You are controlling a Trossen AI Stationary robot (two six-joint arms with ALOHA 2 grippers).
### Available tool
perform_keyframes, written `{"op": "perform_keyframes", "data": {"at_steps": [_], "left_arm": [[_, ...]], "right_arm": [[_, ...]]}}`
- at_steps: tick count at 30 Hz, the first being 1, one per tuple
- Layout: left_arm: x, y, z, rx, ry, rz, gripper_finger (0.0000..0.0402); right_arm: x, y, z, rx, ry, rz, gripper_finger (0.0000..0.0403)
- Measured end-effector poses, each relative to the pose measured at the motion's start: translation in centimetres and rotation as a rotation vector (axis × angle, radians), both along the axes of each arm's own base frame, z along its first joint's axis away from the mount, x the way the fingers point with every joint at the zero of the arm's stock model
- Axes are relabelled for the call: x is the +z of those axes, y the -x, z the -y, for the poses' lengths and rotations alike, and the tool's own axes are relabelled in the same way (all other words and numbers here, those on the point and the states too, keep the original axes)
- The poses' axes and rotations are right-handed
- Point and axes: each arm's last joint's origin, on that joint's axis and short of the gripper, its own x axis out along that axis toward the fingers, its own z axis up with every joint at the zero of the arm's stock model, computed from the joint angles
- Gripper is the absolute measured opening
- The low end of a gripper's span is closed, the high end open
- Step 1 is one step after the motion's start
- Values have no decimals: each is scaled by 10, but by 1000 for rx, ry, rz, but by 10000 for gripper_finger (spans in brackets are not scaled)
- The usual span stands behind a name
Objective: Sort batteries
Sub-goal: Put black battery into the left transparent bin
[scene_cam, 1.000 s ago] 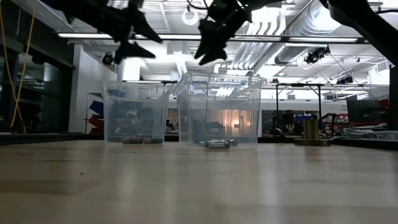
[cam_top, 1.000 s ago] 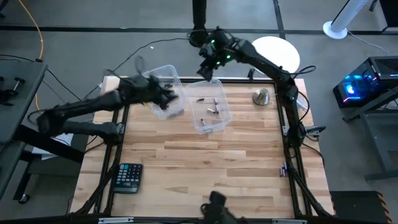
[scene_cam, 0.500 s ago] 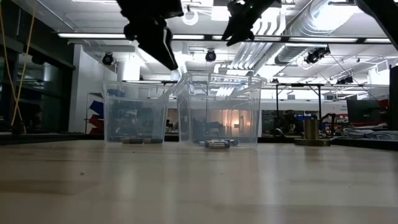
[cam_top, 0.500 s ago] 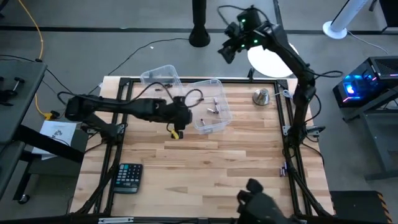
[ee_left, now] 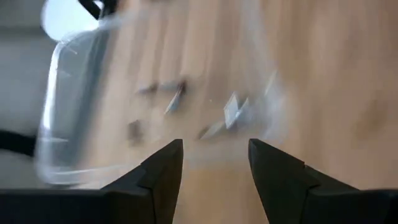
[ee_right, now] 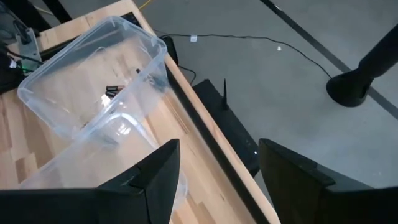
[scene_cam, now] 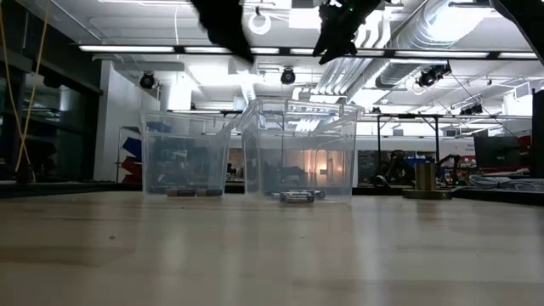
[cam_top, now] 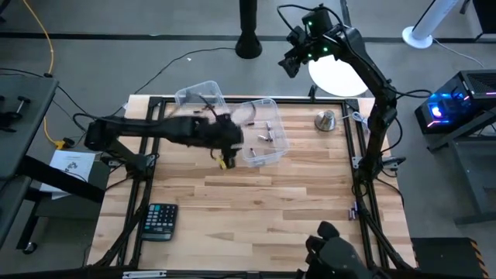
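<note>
Two clear plastic bins stand at the table's far side. The left bin [cam_top: 198, 97] holds dark batteries [ee_right: 112, 91]. The right bin [cam_top: 263, 133] holds silvery grey batteries [cam_top: 265, 136], blurred in the left wrist view [ee_left: 233, 112]. In the low view, batteries lie on the floors of both bins [scene_cam: 194, 193] [scene_cam: 297, 196]. My left gripper [ee_left: 214, 146] is open and hangs in the air by the right bin's left wall [cam_top: 225, 153]. My right gripper [ee_right: 217, 146] is open, raised high beyond the table's far edge [cam_top: 293, 60], and points down toward the floor.
A black calculator [cam_top: 161, 221] lies near the near left corner. A silver bell-shaped object [cam_top: 325, 120] stands at the far right. A white round disc [cam_top: 339, 68] lies beyond the far edge. Bare wood spreads over the middle and near part of the table.
My left arm swung from above the left bin toward the right and near side, stretching out beside the right bin, then edged slightly back toward the far edge. My right arm lifted away from the right bin and moved right, beyond the far edge.
</note>
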Motion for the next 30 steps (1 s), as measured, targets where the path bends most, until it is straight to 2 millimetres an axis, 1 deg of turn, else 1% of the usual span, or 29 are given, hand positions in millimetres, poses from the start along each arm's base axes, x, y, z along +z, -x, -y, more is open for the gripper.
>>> {"op": "perform_keyframes", "data": {"at_steps": [2, 3, 4, 5, 7, 8, 10, 11, 14, 16, 18, 21, 27, 30], "left_arm": [[27, 2, -5, 147, 212, 189, 177], [36, 4, -8, 237, 314, 262, 177], [41, 7, -11, 322, 401, 309, 177], [42, 10, -14, 408, 475, 330, 177], [35, 11, -19, 581, 613, 332, 177], [32, 9, -20, 634, 683, 327, 177], [28, 4, -19, 680, 814, 312, 177], [27, 3, -18, 691, 854, 300, 177], [14, -4, -15, 754, 875, 248, 177], [2, -5, -17, 815, 838, 186, 177], [-4, -4, -18, 875, 801, 153, 177], [-9, -2, -20, 960, 741, 152, 177], [-25, -15, -34, 1035, 730, 173, 177], [-36, -25, -42, 1049, 756, 179, 177]], "right_arm": [[0, 2, 2, -8, 4, -1, 210], [0, 3, 4, -14, 6, 2, 210], [1, 4, 5, -24, 8, 8, 210], [1, 6, 8, -38, 12, 14, 210], [2, 9, 13, -86, 20, 24, 210], [3, 11, 15, -107, 17, 32, 210], [4, 15, 20, -146, 14, 43, 210], [4, 17, 22, -157, 12, 47, 210], [4, 22, 27, -175, 17, 52, 210], [4, 24, 29, -186, 14, 53, 210], [4, 27, 30, -196, 7, 49, 210], [4, 29, 32, -202, 7, 49, 210], [5, 28, 32, -195, 26, 61, 210], [5, 27, 32, -193, 26, 63, 210]]}}
